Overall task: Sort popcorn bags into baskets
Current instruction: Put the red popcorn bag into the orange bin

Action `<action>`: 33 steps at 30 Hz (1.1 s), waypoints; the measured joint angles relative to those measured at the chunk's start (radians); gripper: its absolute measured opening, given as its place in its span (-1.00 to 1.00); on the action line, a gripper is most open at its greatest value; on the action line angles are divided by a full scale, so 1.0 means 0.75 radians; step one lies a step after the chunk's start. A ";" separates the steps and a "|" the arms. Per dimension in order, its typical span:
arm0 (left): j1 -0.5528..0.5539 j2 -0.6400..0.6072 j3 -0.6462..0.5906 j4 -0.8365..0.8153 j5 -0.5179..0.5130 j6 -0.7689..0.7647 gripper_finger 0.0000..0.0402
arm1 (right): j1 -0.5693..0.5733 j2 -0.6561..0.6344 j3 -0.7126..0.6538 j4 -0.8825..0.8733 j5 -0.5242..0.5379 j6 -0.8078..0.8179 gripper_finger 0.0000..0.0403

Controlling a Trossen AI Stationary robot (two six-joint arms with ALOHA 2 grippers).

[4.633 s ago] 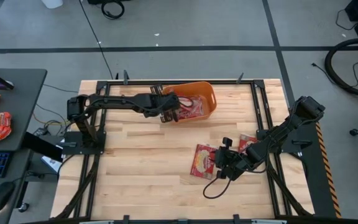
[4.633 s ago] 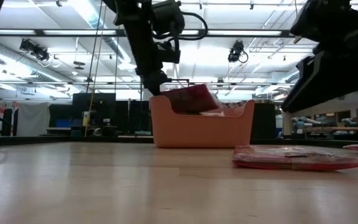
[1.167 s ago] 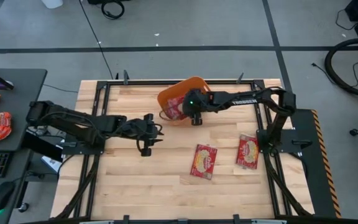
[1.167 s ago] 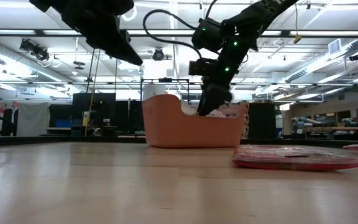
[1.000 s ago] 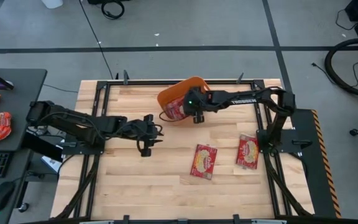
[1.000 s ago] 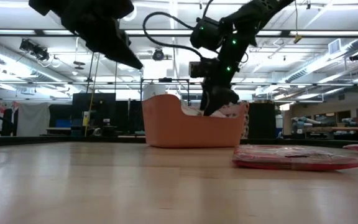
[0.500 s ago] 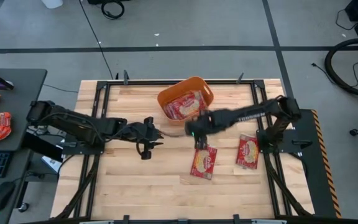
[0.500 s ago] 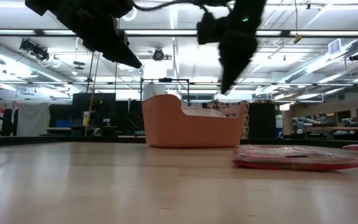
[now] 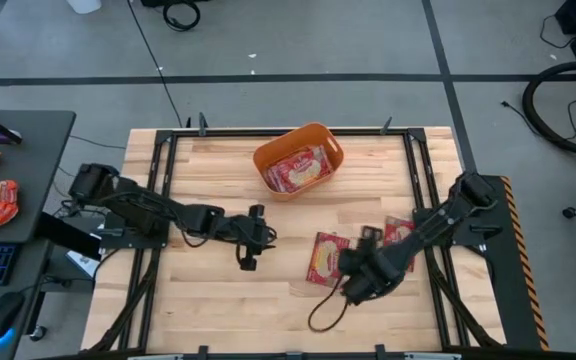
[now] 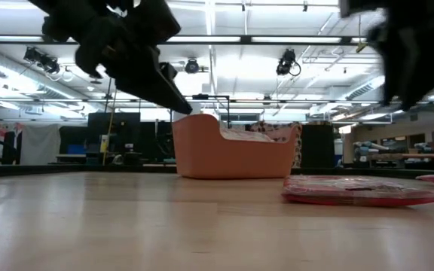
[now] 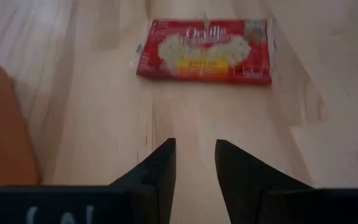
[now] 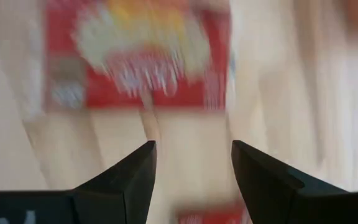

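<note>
— Where are the grippers?
— The left gripper [image 9: 250, 240] hangs mid-table, part open, empty. The right gripper [image 9: 353, 283], part open and empty, hangs beside a popcorn bag [image 9: 326, 259].
— The rest?
— Bags lie inside the basket [image 9: 265, 160]; another bag [image 9: 400, 231] lies rightward.

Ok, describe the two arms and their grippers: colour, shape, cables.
Both arms are black, slim and jointed. The left gripper ends in two dark, tapering fingers; the right gripper has the same wedge-shaped pair. A black cable loops from the right arm onto the table.
</note>
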 joint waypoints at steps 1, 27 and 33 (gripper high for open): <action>0.000 0.021 0.001 0.036 0.000 0.005 -0.42 | 0.005 0.000 -0.006 -0.048 -0.061 0.102 0.07; 0.008 0.057 0.001 0.114 0.001 -0.071 -0.42 | -0.240 -0.201 -0.674 0.331 -0.510 0.261 -0.06; 0.007 0.059 0.001 0.114 0.001 -0.081 -0.42 | -0.368 -0.138 -0.541 0.581 -0.296 -0.025 -0.06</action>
